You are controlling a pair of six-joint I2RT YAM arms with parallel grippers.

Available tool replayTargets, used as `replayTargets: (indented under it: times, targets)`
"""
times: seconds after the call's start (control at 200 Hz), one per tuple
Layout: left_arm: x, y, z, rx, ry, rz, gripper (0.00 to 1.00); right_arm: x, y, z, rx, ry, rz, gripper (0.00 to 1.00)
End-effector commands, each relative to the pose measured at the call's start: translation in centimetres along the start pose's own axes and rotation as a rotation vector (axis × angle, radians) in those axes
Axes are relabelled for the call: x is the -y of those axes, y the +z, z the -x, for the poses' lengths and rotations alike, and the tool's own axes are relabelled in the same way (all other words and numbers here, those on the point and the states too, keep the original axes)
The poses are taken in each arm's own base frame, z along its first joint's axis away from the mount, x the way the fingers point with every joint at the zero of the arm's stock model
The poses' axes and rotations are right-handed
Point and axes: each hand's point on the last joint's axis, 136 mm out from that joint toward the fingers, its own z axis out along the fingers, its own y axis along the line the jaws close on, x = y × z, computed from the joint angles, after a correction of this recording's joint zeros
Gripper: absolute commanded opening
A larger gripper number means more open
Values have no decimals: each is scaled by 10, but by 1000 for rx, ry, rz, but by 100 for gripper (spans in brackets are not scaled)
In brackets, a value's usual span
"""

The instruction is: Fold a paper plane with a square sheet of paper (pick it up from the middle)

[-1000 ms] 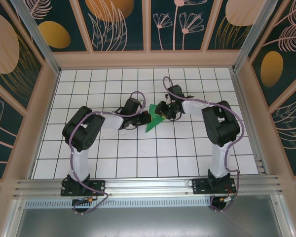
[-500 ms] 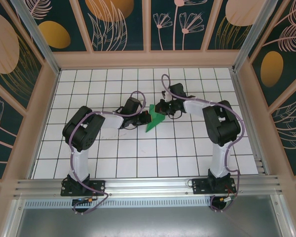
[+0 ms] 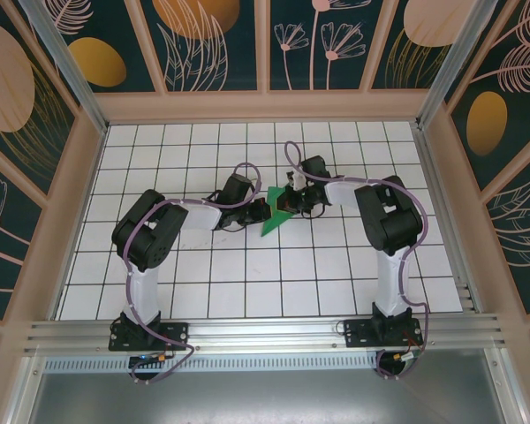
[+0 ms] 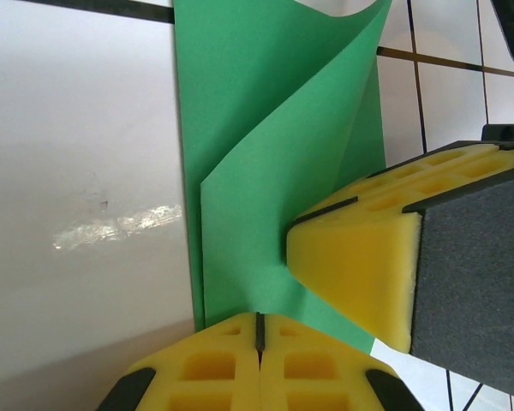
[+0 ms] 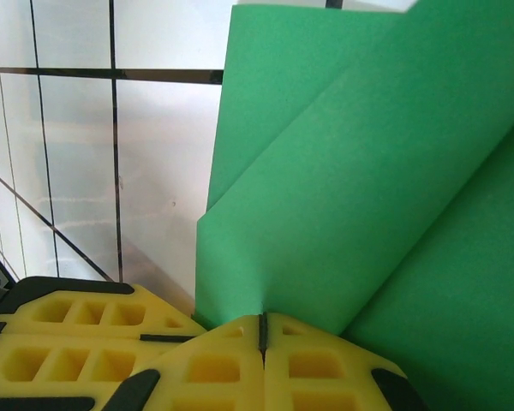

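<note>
The green sheet of paper [image 3: 275, 215] lies mid-table, folded into a pointed shape with its tip toward the near edge. One flap curls up off the tiles [image 4: 274, 163] [image 5: 360, 180]. My left gripper [image 3: 263, 208] is shut with the paper's edge pinched in the seam between its yellow pads [image 4: 259, 330]. My right gripper [image 3: 288, 201] comes in from the other side and is shut, pressing on top of the folded flap. The two grippers sit almost touching: the right one's pads [image 4: 368, 257] show in the left wrist view, the left one's pads [image 5: 68, 347] in the right wrist view.
The white gridded table [image 3: 247, 274] is walled by a wooden frame [image 3: 88, 159] on three sides. An aluminium rail [image 3: 265, 331] carrying both arm bases runs along the near edge. A scuff mark [image 4: 120, 224] shines on the tile left of the paper.
My right gripper has shifted slightly left toward the left gripper and closed while pressing on top of the paper's folded flap. The left gripper has stayed shut in place.
</note>
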Motion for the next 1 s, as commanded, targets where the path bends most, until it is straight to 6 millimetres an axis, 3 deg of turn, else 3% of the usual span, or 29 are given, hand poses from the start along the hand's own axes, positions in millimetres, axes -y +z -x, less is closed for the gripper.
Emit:
replayTargets:
  times: [0.0,0.13,0.205,0.55,0.811,0.991]
  targets:
    - [-41,8,-23,-69,-31,145,1,23,5,3,8,0,-89,4]
    - [-45,7,-26,-80,-21,162,1,-3,-7,17,56,-35,-5,4]
    - [-47,6,-27,-83,-14,174,1,-8,-11,23,79,-38,10,4]
    - [-49,6,-32,-101,-7,176,1,37,-7,34,112,76,-80,4]
    - [-50,7,-32,-103,-5,177,1,-1,-20,51,144,7,21,4]
    - [-49,7,-31,-102,-7,176,1,-9,-4,32,70,-15,70,4]
